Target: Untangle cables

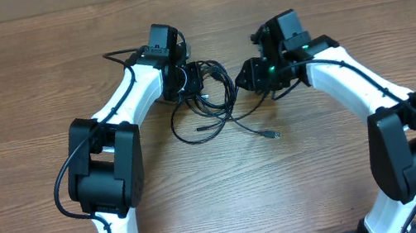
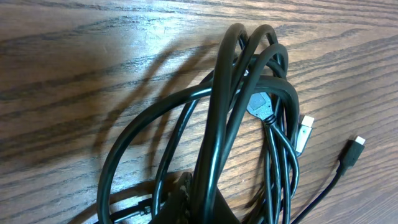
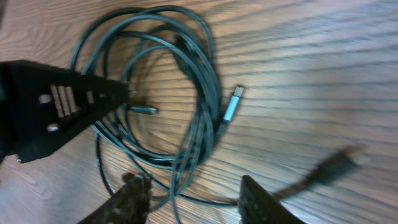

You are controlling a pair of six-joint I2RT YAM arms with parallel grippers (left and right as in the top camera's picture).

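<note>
Right end effector (image 3: 194,198): fingers apart, nothing clamped, hovering over the cables (image 2: 219,124). Left end effector (image 1: 190,80): closed on the bundle's left side. Cables lie looped on the wooden worktop (image 1: 15,63) between both arms. One plug (image 1: 275,133) trails out toward the right arm.

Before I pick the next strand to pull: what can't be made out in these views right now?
Overhead: where the left gripper pinches the cables is hidden under the gripper body; strand crossings are too small.
Left wrist: its fingers are cut off by the bottom edge.
Right wrist: the far-right plug is motion-blurred, type unreadable; the right gripper is cut off by the bottom edge.
</note>
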